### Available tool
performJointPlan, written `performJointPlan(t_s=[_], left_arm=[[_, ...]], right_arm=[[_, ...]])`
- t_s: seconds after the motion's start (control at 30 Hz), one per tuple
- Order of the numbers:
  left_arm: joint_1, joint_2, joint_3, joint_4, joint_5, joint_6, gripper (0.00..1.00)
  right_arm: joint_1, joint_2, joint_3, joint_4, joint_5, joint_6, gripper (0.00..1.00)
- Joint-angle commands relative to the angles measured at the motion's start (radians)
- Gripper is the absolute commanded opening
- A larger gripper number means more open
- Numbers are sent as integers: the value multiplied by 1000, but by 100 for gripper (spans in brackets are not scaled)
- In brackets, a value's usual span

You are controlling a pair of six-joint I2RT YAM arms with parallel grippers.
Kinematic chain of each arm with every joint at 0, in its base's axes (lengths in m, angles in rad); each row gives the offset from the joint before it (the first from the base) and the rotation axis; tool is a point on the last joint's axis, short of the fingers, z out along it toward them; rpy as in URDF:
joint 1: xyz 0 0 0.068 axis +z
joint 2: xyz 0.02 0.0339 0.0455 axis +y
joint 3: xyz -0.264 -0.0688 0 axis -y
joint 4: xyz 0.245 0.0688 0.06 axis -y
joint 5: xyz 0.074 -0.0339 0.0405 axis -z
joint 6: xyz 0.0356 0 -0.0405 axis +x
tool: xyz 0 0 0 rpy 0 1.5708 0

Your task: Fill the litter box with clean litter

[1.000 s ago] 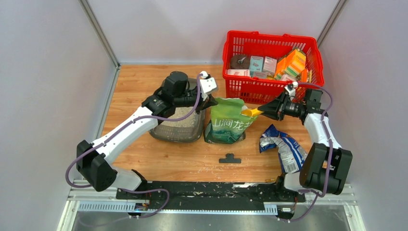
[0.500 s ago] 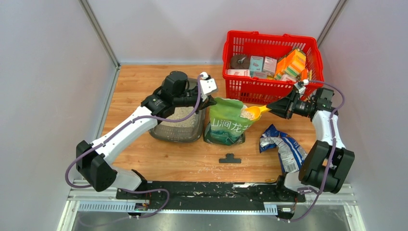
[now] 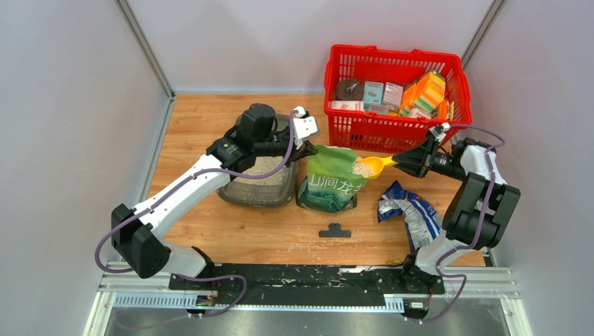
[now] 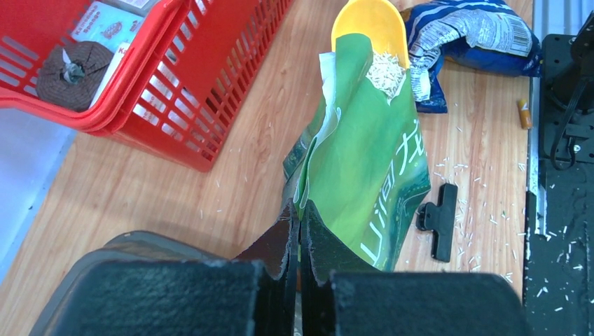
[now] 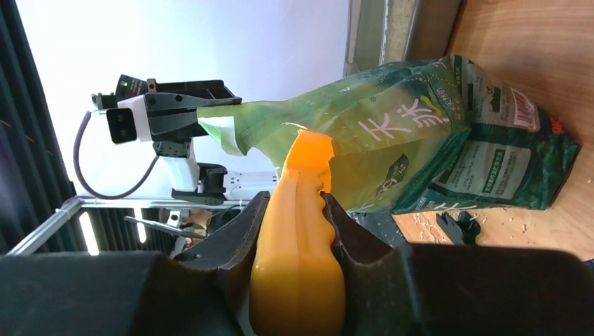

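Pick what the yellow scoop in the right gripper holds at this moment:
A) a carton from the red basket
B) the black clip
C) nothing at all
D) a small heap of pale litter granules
D: the yellow scoop, clamped in the right gripper, carries a small heap of clean litter in its bowl at the mouth of the green bag.
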Motion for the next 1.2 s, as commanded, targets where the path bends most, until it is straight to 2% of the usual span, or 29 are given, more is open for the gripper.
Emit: performJointPlan(t_s=[0.0, 0.17, 0.3, 0.43, 0.63, 0.8, 1.17], left_arm=[[35, -40, 73, 14, -75, 49, 0], [35, -32, 75, 9, -80, 52, 0], [35, -18, 100, -5, -88, 52, 0], [37, -6, 121, -15, -92, 58, 0], [35, 2, 118, -18, -89, 70, 0], [37, 5, 110, -25, -94, 75, 0], [14, 31, 147, -29, -117, 53, 0]], right_arm=[[-38, 10, 81, -373, -111, -366, 0], [-33, 0, 144, -432, -111, -392, 0], [-33, -39, 161, -431, -111, -368, 0], [-53, -47, 109, -413, -111, -350, 0], [-65, -46, 182, -431, -111, -317, 0], [-67, -56, 104, -407, -108, -293, 0], [-49, -82, 135, -434, -58, -283, 0]])
